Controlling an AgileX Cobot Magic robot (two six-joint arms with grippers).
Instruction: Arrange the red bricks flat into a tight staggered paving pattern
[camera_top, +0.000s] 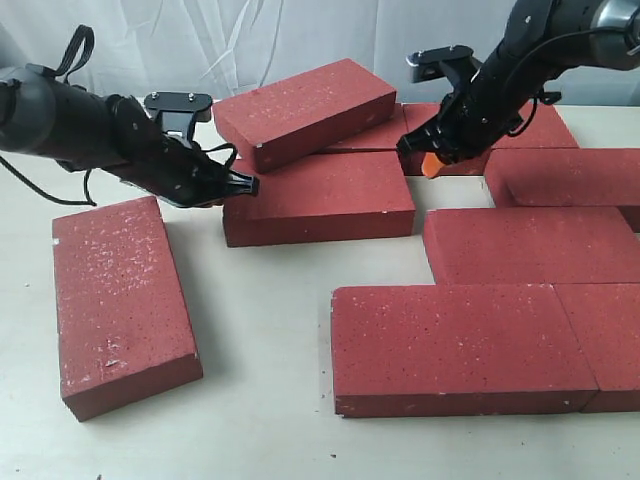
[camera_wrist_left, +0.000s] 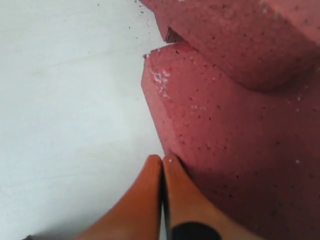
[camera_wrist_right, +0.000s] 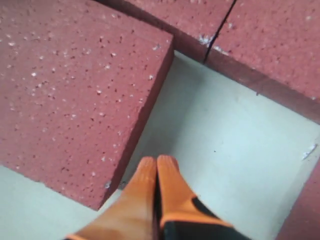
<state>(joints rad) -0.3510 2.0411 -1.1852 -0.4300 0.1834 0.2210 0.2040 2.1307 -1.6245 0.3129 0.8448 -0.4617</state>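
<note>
Several red bricks lie on the pale table. One middle brick lies flat, and another brick rests tilted across its far edge. My left gripper is shut and empty, its tips touching that middle brick's left end; the left wrist view shows my left gripper there. My right gripper is shut and empty, high above the gap at the brick's right end. In the right wrist view my right gripper sits beside the brick's corner.
A loose brick lies at the front left. Laid bricks fill the right side, with more bricks at the back. Bare table shows in the gap by my right gripper.
</note>
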